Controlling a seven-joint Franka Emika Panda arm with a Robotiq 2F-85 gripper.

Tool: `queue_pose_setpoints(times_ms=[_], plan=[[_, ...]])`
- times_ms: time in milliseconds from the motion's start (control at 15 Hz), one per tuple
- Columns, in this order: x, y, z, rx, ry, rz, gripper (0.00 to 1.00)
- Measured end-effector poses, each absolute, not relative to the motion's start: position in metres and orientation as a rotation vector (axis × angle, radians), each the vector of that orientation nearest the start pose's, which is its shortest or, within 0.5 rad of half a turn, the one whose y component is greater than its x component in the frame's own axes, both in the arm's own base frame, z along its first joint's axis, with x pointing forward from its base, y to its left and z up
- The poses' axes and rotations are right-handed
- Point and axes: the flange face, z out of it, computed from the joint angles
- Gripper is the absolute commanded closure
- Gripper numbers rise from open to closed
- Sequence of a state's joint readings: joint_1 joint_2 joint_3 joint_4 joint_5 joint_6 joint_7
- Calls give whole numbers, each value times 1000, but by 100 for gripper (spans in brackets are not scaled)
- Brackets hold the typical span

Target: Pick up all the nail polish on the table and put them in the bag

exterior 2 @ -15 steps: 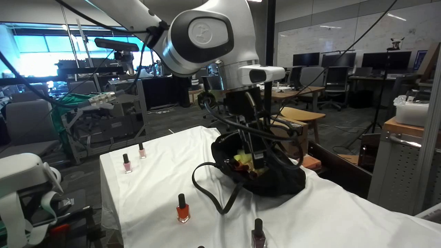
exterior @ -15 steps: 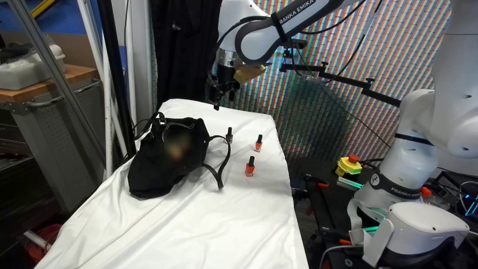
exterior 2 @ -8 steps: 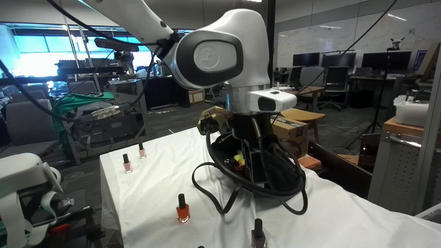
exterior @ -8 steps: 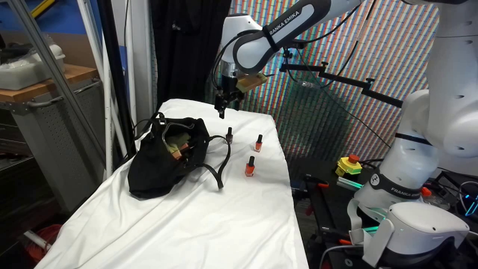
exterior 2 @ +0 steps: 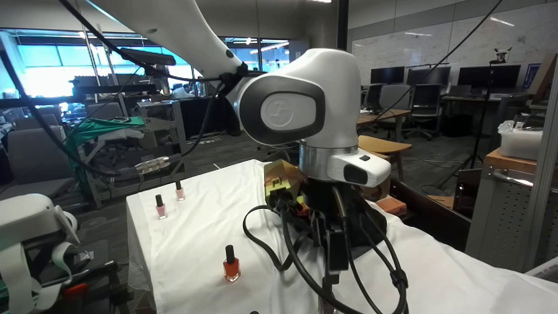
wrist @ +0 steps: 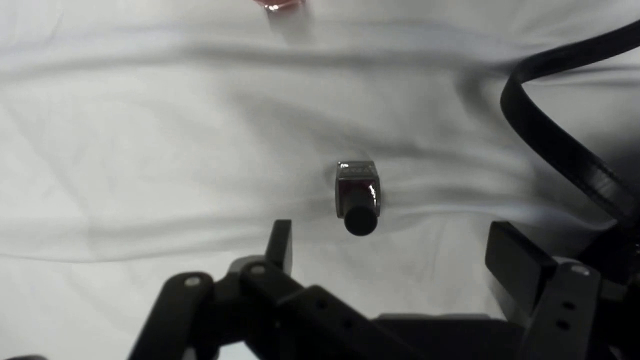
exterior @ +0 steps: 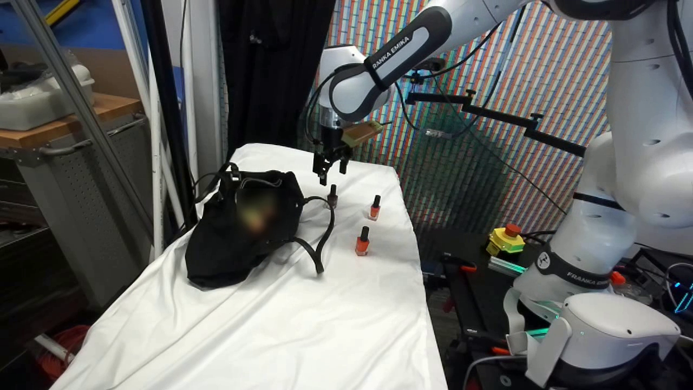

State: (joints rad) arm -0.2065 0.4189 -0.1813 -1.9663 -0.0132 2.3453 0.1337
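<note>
Windows (exterior 2: 45, 56) (bluish up top) glare beyond grey floor (exterior 2: 200, 158).

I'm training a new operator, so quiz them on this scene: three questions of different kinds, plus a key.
1. Multiple choice: in the wrist view, the dark nail polish bottle on the white-draped table is (a) lying down, (b) upright, (c) cap-down.
2. True or false: the gripper is open and holds nothing.
3. Short answer: what does the black strap at the wrist view's right belong to?

Key: 1. b; 2. true; 3. the black bag.
</note>
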Motion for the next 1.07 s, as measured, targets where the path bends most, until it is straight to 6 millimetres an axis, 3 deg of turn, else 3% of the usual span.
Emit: queue_pose_setpoints(times_ms=[600, 1067], plan=[[575, -250, 231, -3139, 717, 114, 0], [573, -254, 213, -3136, 684, 155, 0]])
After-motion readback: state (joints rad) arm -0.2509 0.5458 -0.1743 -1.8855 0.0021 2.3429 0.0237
